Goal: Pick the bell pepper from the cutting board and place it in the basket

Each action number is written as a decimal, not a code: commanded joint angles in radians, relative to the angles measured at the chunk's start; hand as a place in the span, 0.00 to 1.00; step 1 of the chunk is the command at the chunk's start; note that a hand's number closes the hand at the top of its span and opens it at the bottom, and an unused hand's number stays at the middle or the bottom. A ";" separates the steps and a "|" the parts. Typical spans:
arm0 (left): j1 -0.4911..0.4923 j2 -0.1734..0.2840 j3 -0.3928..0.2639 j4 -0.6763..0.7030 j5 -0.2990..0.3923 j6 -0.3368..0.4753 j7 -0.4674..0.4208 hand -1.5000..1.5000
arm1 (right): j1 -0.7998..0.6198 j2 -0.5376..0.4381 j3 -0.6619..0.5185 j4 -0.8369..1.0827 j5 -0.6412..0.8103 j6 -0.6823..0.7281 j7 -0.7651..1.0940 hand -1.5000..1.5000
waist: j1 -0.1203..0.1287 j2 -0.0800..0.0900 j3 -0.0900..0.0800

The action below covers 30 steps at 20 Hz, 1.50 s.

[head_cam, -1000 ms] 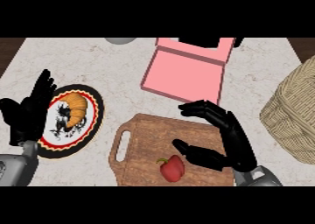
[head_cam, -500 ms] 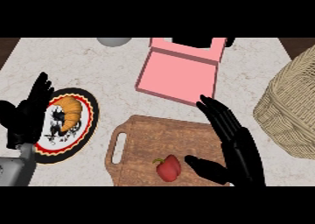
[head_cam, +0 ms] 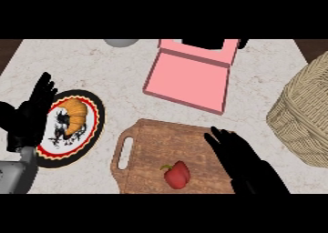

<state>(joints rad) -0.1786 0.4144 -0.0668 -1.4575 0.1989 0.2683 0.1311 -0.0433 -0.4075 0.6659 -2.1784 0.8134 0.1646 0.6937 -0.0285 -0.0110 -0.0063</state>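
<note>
Red bell pepper (head_cam: 177,174) on cutting board (head_cam: 160,141), near edge; right hand (head_cam: 242,161) just right, fingers straight, grasping nothing; basket (head_cam: 309,118) far right.

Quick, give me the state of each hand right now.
Left hand: open, holding nothing, resting at the left edge beside the plate.
Right hand: open, fingers straight, over the cutting board beside the bell pepper, not gripping it.

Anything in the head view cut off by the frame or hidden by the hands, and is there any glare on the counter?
Head view: no glare on the marble counter, lighting even; the wicker basket is cropped at the right edge; the right hand covers part of the cutting board beside the red bell pepper; the left hand overlaps the croissant plate's rim.
</note>
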 commanded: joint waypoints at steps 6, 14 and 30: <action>-0.005 -0.059 0.003 0.043 -0.039 -0.038 -0.039 0.50 | -0.055 0.178 0.097 -0.219 0.006 0.289 0.357 0.00 | 0.026 0.010 0.006; 0.006 -0.072 0.039 0.006 -0.071 -0.067 -0.021 0.50 | 0.106 0.106 0.020 -0.046 0.045 0.004 -0.015 0.00 | 0.024 0.011 0.007; 0.035 -0.087 0.122 -0.051 -0.109 -0.138 0.012 0.50 | 0.087 0.225 0.015 0.262 0.157 -0.192 -0.253 0.00 | 0.030 0.011 0.006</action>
<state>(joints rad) -0.1606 0.3160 0.0272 -1.4779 0.0905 0.1646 0.1342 0.0875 -0.2153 0.7259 -1.9394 0.9809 -0.0507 0.4619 -0.0012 -0.0003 0.0002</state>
